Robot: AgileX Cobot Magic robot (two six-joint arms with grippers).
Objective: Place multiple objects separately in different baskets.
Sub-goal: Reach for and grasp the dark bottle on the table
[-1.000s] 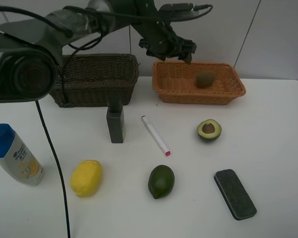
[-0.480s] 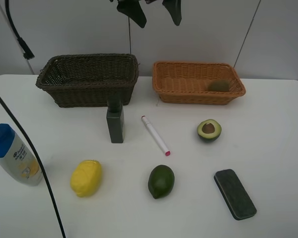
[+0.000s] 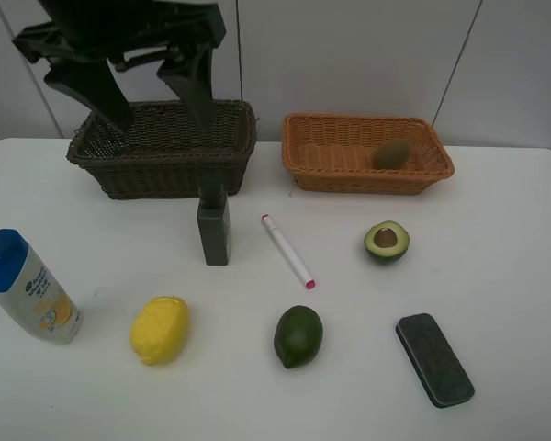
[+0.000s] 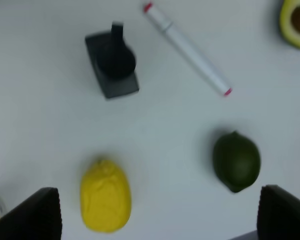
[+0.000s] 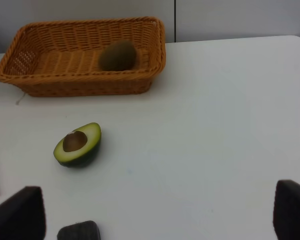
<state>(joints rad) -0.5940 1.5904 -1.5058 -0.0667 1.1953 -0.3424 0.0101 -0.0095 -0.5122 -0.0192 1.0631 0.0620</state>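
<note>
The brown kiwi point(image 3: 392, 154) lies in the orange-tan basket point(image 3: 323, 165), also in the right wrist view point(image 5: 118, 55). The dark brown basket point(image 3: 165, 152) holds nothing I can see. On the table are the dark green bottle point(image 3: 213, 225), marker point(image 3: 286, 250), halved avocado point(image 3: 387, 241), whole avocado point(image 3: 298, 335), lemon point(image 3: 160, 329), white bottle point(image 3: 23, 287) and eraser point(image 3: 434, 358). My left gripper point(image 3: 154, 92) is open and empty, high over the table in front of the dark basket; its wrist view shows the lemon point(image 4: 105, 195) and avocado point(image 4: 236, 161) below. My right gripper point(image 5: 155, 215) is open and empty.
The table's point(image 3: 496, 276) back edge meets a grey wall behind the baskets. The two baskets stand side by side with a small gap. The dark green bottle stands upright just in front of the dark basket.
My left gripper has swung from above the orange-tan basket to the left, over the table in front of the dark basket. The kiwi has rolled a little inside the orange-tan basket.
</note>
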